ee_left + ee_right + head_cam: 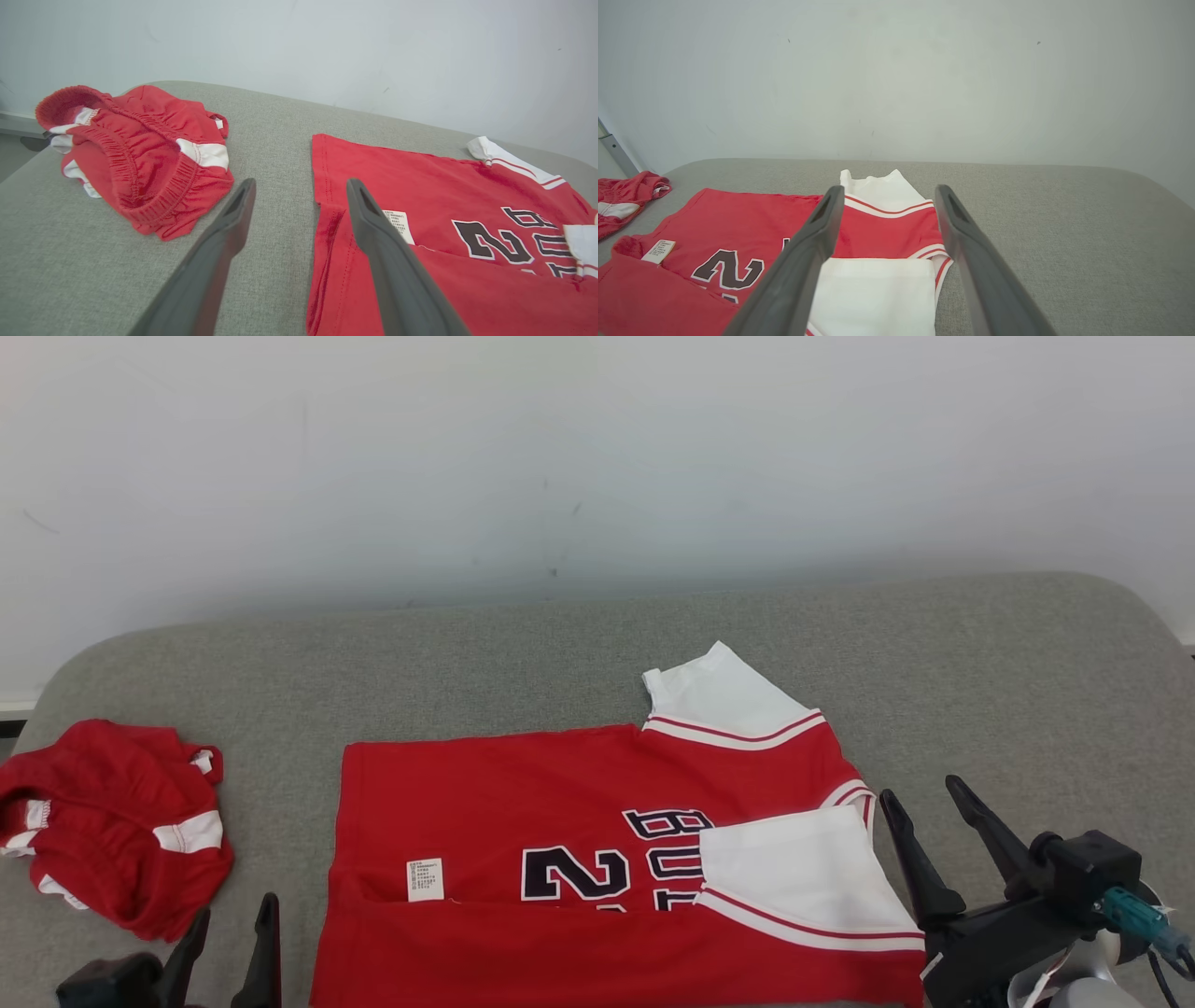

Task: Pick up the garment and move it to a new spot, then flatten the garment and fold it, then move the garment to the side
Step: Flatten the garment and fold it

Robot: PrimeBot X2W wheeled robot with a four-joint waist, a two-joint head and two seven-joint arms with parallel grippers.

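Head view has the red jersey (560,821) partly folded; left gripper (235,907) and right gripper (919,789) gape empty. Ideally they'd pinch both near corners evenly, avoiding skew.

Seemingly a bare test room: a grey fabric-covered worktop (980,653) with rounded corners against a scuffed white wall (560,457).

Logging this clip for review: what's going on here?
A two-armed robot is partway through folding a red jersey on a grey cushion: the near edge and one white sleeve are folded in. The left end effector and right end effector are both open beside it, holding nothing. Crumpled red shorts lie to the left.
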